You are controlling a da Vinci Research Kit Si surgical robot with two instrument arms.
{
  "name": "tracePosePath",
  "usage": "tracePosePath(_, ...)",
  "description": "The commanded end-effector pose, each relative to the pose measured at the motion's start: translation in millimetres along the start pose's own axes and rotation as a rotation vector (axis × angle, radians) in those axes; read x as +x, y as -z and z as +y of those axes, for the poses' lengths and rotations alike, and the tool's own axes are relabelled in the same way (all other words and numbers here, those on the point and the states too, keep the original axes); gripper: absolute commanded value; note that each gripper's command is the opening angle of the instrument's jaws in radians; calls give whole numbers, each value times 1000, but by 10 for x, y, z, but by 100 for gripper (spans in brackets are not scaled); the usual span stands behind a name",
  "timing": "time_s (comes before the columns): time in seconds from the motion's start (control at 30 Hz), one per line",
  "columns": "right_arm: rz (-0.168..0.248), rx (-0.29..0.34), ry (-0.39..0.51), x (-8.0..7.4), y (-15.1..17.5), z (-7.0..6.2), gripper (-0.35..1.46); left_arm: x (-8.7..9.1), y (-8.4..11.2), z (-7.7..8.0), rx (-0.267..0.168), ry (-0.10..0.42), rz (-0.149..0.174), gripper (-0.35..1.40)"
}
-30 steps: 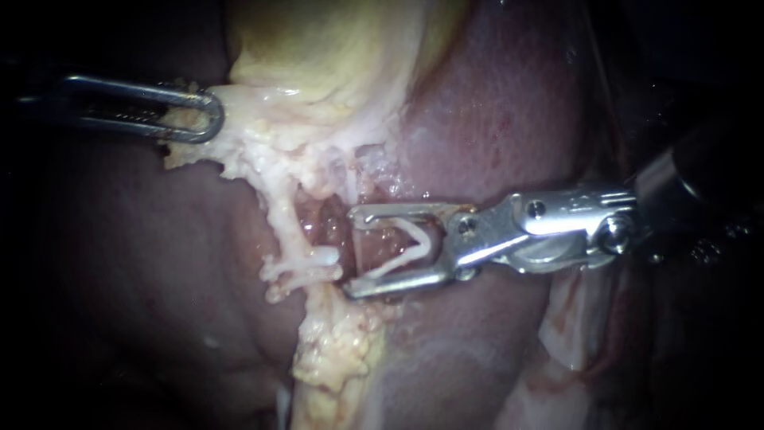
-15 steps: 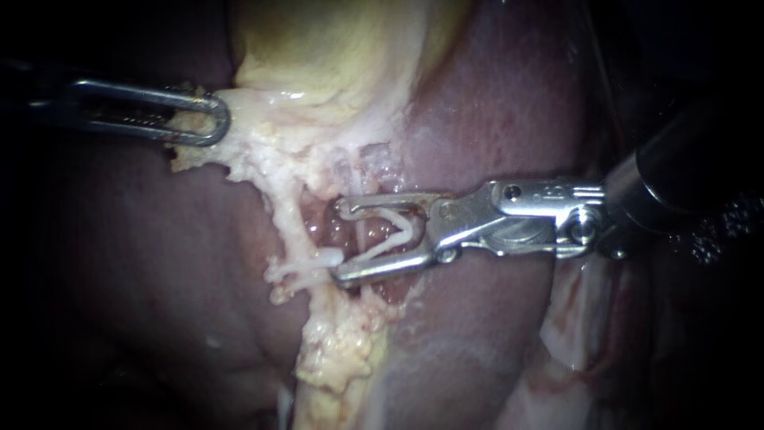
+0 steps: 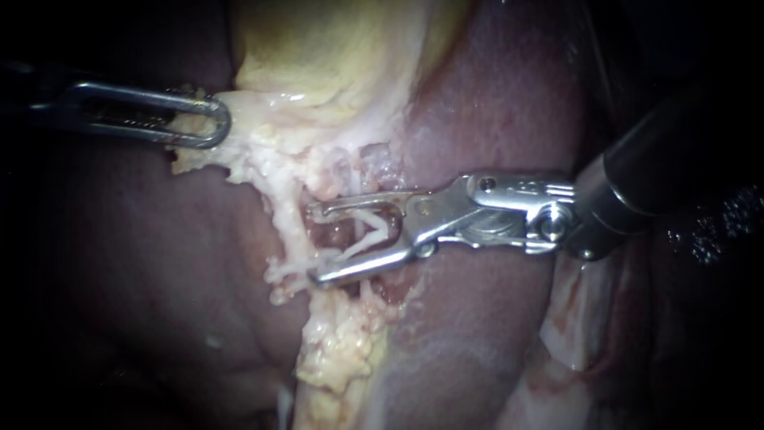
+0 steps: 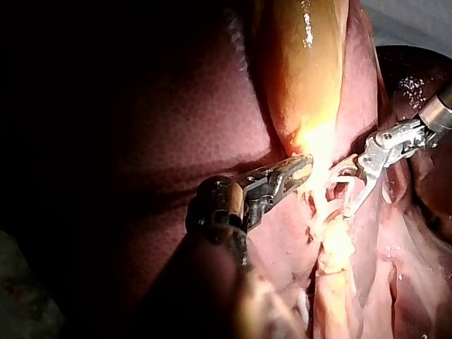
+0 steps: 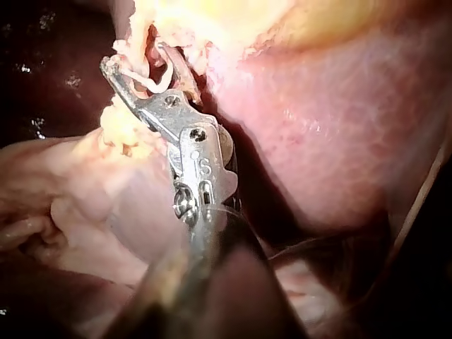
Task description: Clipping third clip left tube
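Beside the tube (image 3: 288, 231), your right instrument (image 3: 312, 245) held an open clip (image 3: 374, 231) in wide jaws.
Above the tube, your left instrument (image 3: 211, 121) clamped fatty tissue (image 3: 255, 151) between its jaws.

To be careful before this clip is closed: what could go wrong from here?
The lower jaw of the right tool lies near the old clip on the tube; closing may strike it.
Fat crowds the jaws, so the new clip may catch it.
If the left tool slips off the fat, the tube moves.
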Motion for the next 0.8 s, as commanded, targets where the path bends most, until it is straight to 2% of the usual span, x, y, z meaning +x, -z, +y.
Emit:
tracePosePath(0.03, 11, 6, -2, 1, -5, 2, 47, 0, 0, 0, 0, -1, 0, -35)
tracePosePath(0.37, 70, -4, -35, 8, -35, 16, 47, -1, -2, -1, -3, -1, 2, -35)
tracePosePath(0.7, 140, -1, -83, 18, -56, 15, 48, 0, -3, -2, -3, -2, 2, -35)
tracePosePath(0.8, 142, 1, -91, 23, -56, 12, 48, 0, -3, -3, -4, -2, 2, -35)
